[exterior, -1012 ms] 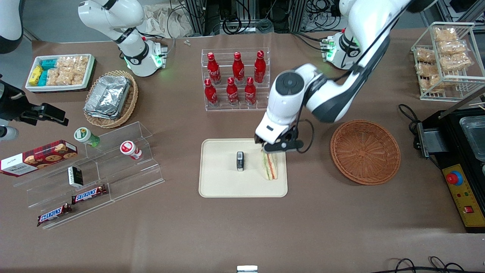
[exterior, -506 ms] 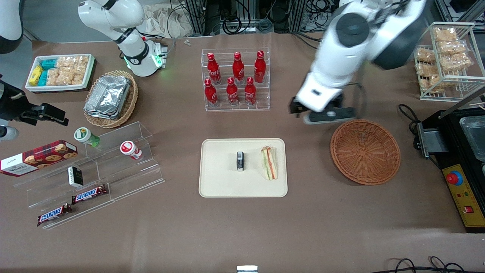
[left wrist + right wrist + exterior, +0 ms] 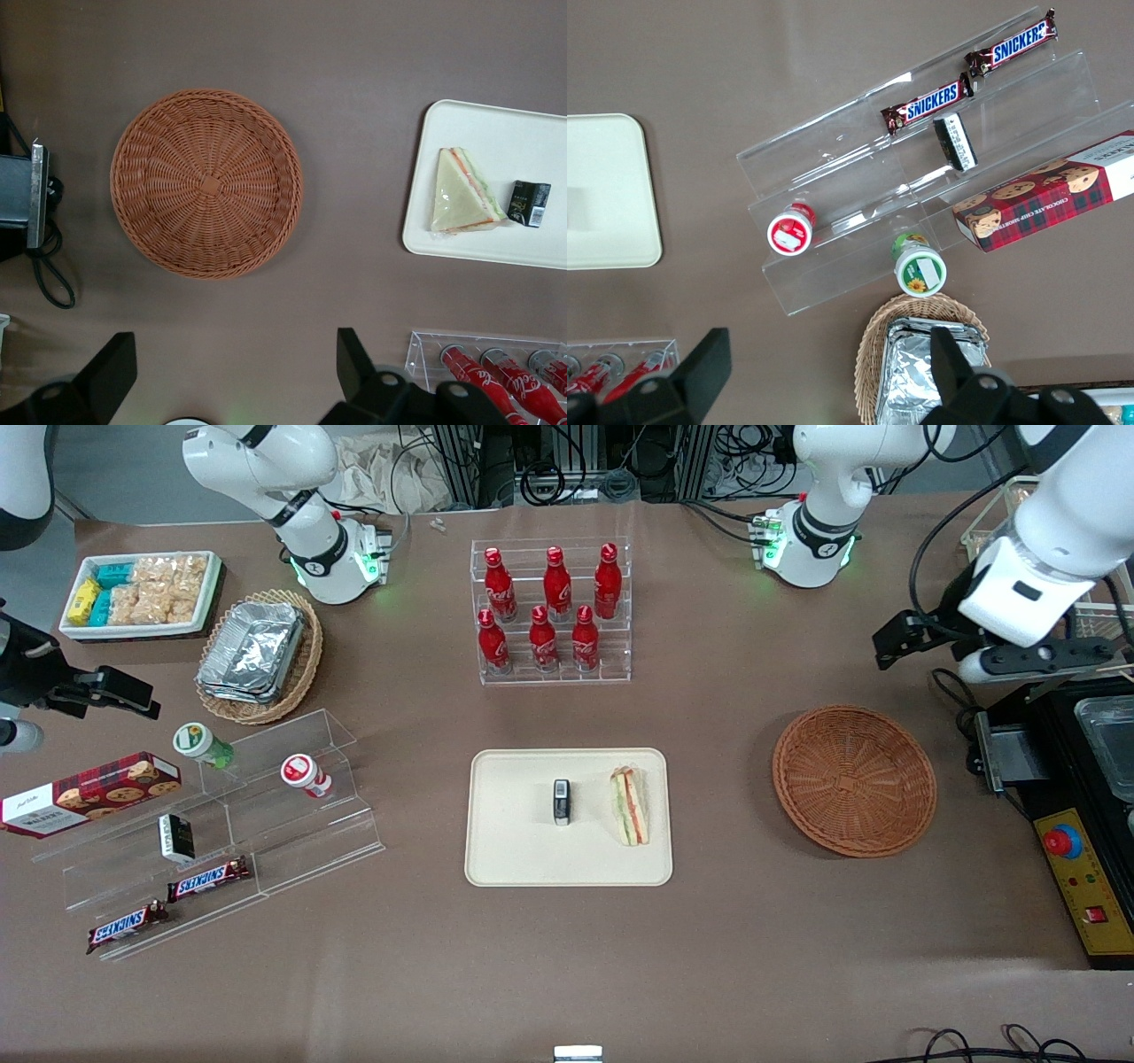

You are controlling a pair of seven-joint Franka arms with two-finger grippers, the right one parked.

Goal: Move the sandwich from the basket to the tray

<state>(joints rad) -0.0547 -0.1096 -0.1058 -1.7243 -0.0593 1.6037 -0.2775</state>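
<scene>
Already done: sandwich (image 3: 630, 807) lies on tray (image 3: 514, 859) beside small black packet (image 3: 561, 802); basket (image 3: 854, 779) bare; gripper (image 3: 974, 657) parked high toward working arm's end, fingers spread, holding nothing; sandwich likely light, soft, slippery wrap, pinch gently across bread faces

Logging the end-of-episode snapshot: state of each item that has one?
sandwich: on the tray, wrapped, released
tray: holds the sandwich and a small black packet
basket: empty
gripper: open, empty, raised toward the working arm's end of the table
cola bottles: upright, capped, in their rack
</scene>
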